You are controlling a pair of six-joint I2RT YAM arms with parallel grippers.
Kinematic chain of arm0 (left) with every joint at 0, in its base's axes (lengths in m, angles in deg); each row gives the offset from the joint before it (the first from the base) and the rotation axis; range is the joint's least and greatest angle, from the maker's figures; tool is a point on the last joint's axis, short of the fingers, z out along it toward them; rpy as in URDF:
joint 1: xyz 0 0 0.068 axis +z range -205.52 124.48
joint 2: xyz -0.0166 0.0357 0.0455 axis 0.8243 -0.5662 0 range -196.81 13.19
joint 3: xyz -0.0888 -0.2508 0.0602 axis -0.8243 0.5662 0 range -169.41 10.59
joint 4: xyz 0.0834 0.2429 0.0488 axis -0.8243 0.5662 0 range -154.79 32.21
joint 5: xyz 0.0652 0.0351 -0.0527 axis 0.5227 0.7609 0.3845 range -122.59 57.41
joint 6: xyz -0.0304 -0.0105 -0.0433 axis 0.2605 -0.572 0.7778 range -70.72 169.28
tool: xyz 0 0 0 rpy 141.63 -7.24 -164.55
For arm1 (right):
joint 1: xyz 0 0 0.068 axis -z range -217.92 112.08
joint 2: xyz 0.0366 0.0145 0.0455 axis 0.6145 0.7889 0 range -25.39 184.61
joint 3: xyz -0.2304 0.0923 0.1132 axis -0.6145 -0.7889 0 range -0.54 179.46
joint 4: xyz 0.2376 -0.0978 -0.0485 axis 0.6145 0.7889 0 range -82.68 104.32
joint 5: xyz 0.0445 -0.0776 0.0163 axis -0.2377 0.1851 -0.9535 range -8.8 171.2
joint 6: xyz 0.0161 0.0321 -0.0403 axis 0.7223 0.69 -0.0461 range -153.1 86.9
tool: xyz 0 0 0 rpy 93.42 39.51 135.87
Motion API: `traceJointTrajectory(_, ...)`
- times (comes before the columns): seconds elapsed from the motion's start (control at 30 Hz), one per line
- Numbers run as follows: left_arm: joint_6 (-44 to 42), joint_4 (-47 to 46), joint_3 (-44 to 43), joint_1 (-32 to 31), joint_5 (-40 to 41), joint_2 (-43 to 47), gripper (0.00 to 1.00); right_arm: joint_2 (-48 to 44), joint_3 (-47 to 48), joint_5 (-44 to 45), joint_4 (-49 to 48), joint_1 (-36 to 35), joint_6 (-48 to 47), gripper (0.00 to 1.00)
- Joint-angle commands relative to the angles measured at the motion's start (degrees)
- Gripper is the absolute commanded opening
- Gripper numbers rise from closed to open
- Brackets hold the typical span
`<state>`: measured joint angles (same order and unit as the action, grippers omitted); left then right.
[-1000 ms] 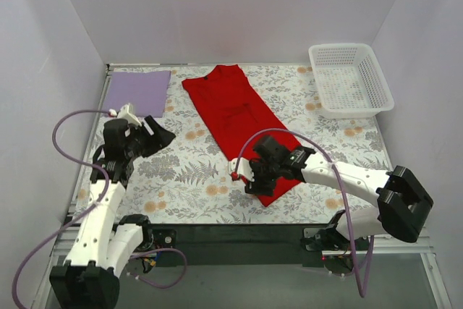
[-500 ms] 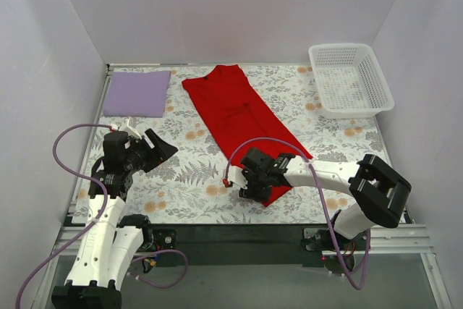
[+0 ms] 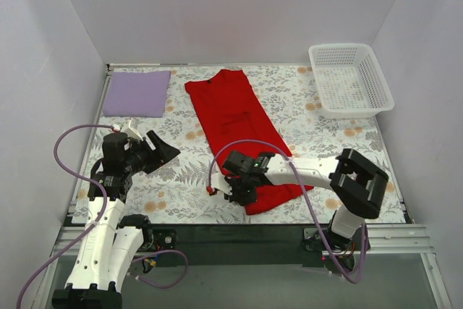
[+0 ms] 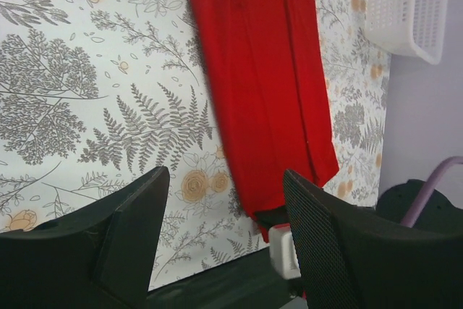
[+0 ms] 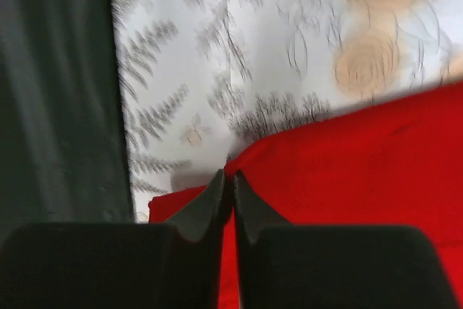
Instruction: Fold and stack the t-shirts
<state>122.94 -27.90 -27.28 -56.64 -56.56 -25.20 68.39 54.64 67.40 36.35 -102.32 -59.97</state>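
Note:
A red t-shirt (image 3: 239,124), folded into a long strip, lies slantwise on the floral table from the back middle to the front middle. It also shows in the left wrist view (image 4: 268,85) and the right wrist view (image 5: 362,171). My right gripper (image 3: 237,187) is shut on the shirt's near-left edge, low over the table; its fingertips (image 5: 233,179) pinch the red cloth. A folded lavender t-shirt (image 3: 137,92) lies at the back left. My left gripper (image 3: 165,151) is open and empty, held above the table's left side.
A white mesh basket (image 3: 350,79) stands at the back right and shows in the left wrist view (image 4: 409,5). The dark front rail (image 3: 231,235) runs along the table's near edge. White walls close in three sides.
My right gripper has moved left and nearer, dragging the red shirt's near end leftward, so the strip lies straighter. My left arm shifted a little toward the front and then barely moved.

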Motion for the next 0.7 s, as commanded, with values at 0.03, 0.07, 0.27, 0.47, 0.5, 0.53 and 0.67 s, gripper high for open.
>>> traceJointTrajectory(0.03,-2.2,-0.7,-1.1,0.1,-6.2,0.0,0.63,7.4,14.7,-10.6,7.2,-1.3,-1.7,0.23)
traceJointTrajectory(0.07,-2.7,-0.8,-1.3,0.1,-6.7,-0.4,0.63,9.3,17.3,-10.7,11.3,-1.3,-2.5,0.27)
traceJointTrajectory(0.27,-2.7,-4.3,-0.6,0.0,-11.5,-2.7,0.63,-1.8,19.2,-12.2,18.1,9.4,-12.3,0.52)
traceJointTrajectory(0.47,1.6,-11.9,3.1,0.0,-21.3,-4.9,0.63,-9.2,15.7,-22.2,12.7,40.4,-12.4,0.6)
traceJointTrajectory(0.5,2.2,-12.8,3.8,-0.1,-22.5,-5.4,0.63,-9.1,15.1,-23.4,11.4,43.3,-10.4,0.6)
traceJointTrajectory(0.53,2.4,-12.8,3.9,-0.5,-23.3,-5.7,0.63,-7.6,14.4,-24.8,10.3,47.7,-9.9,0.6)
traceJointTrajectory(0.67,1.2,-10.9,3.2,-4.8,-22.9,-6.3,0.62,-2.8,9.7,-30.1,9.2,51.9,-7.9,0.57)
